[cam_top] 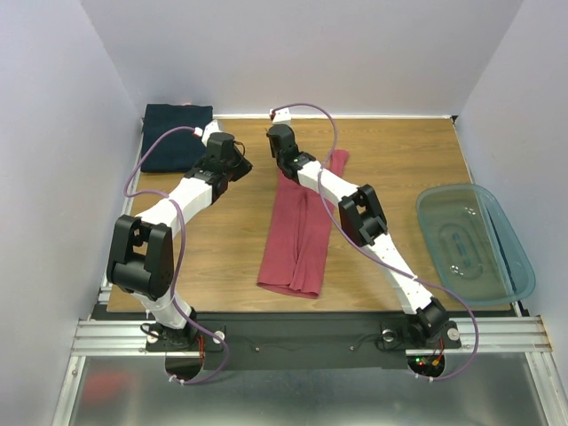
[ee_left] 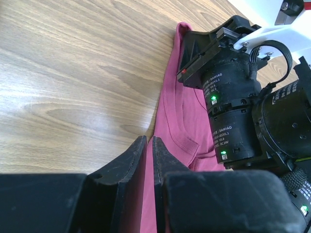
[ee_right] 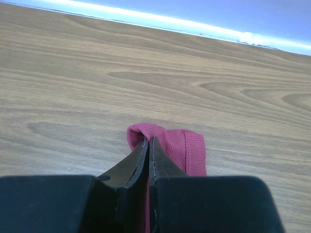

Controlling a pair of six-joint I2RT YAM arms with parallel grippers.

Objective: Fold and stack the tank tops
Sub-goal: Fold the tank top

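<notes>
Table (cam_top: 222, 257): wood, carrying both tops.
Rose-red tank top (cam_top: 297, 240): folded long, lying mid-table.
Navy tank top (cam_top: 176, 135): flat in the far-left corner.
Right gripper (ee_right: 148, 141): clamped on the rose-red tank top's far end.
Left gripper (ee_left: 149, 140): fingers nearly together, tips in the air, clear to the left of that top.

From above, the far end of the rose-red tank top (cam_top: 297, 240) lies under the right arm (cam_top: 346, 200), so its neckline there cannot be made out. In the right wrist view the right gripper (ee_right: 148, 141) covers all but a bunched strap end of that top, and the rest runs off the bottom edge. In the left wrist view the top's near part is hidden behind the left gripper (ee_left: 149, 141) — no cloth sits in its narrow slit, only behind it. Left of the top, the navy tank top (cam_top: 173, 133) is partly covered by the left arm (cam_top: 200, 182) and its cable.
</notes>
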